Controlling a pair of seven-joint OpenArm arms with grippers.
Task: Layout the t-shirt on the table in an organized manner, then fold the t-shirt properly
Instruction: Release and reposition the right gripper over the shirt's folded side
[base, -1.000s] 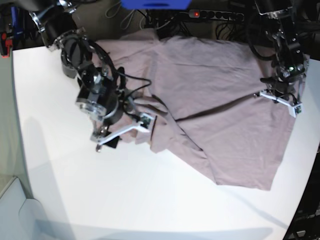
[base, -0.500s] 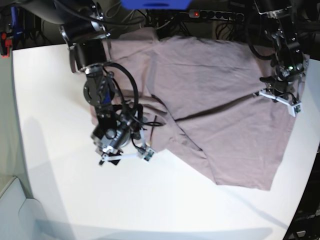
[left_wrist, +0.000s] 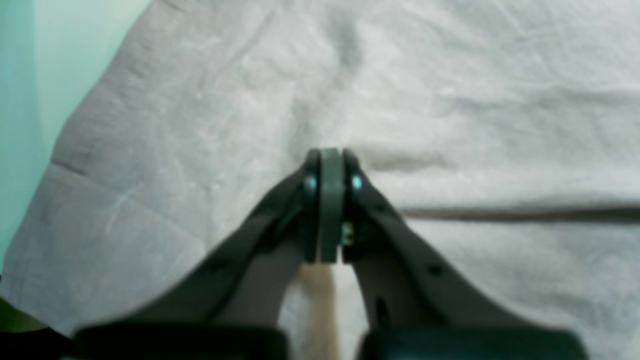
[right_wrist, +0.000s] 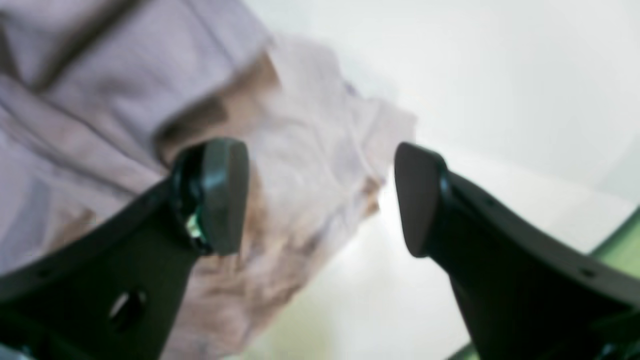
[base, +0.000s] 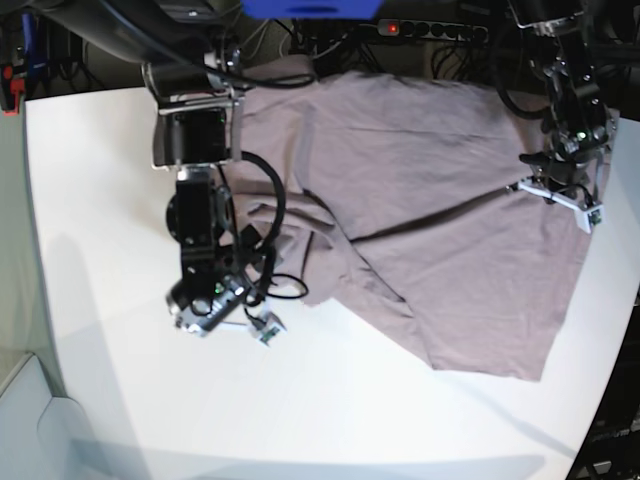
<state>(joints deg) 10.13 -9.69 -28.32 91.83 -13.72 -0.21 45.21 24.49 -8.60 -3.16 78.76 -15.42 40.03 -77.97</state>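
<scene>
The mauve t-shirt lies spread over the back and right of the white table, with a bunched flap at its left edge and a long crease across its middle. On the shirt's right side, my left gripper is shut, pinching the cloth; in the left wrist view the left gripper has its tips pressed together. My right gripper hangs open just off the shirt's left flap. In the right wrist view the right gripper holds nothing, with rumpled t-shirt cloth beneath it.
A power strip with a red light and cables lie behind the table's back edge. A blue object sits at the top. The table's rounded edge curves along the left, and the shirt's hem reaches toward the front right.
My right arm has turned and lowered its open gripper, keeping it close to the shirt's left flap. The left gripper and the shirt have stayed put.
</scene>
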